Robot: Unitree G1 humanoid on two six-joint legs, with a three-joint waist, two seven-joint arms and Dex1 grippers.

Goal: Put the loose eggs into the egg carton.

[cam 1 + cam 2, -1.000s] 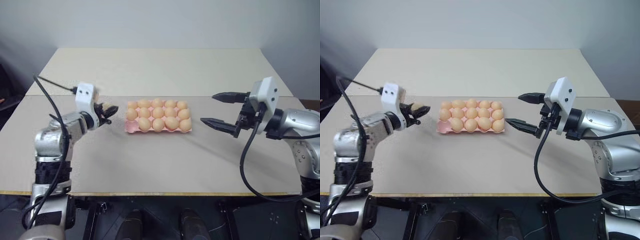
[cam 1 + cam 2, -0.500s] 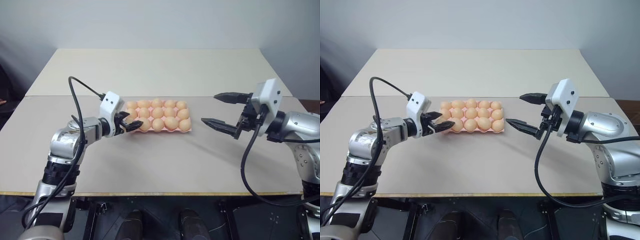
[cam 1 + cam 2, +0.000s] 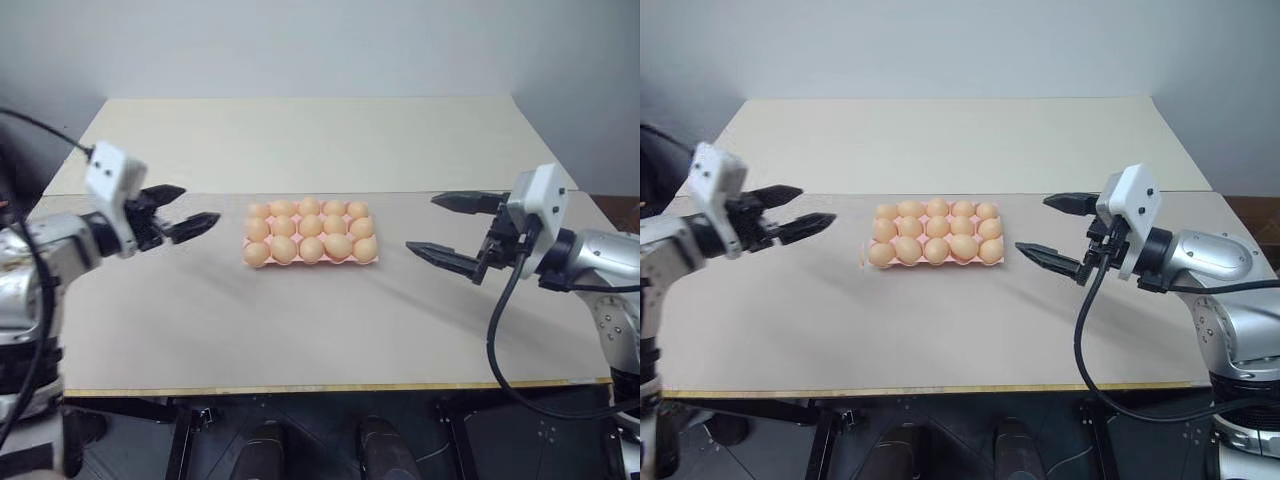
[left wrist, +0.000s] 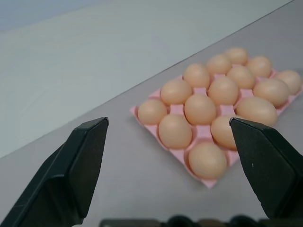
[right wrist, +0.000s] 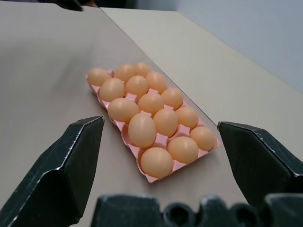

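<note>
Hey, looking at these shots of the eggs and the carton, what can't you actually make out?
- Cups of the carton: the eggs cover them in the head views, so their fill is judged by the eggs alone.
- The carton's far corner: cut off by the picture edge in the left wrist view.
- Carton wall at the far end: mostly hidden by the eggs in the right wrist view.
- Table near edge: the left gripper arm covers its corner.

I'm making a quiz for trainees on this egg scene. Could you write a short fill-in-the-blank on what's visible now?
1. The egg carton is coloured ____.
2. Every cup of the carton holds an ____.
3. The left gripper has its two fingers ____.
4. The right gripper holds ____.

Missing words: pink; egg; open; nothing
</note>
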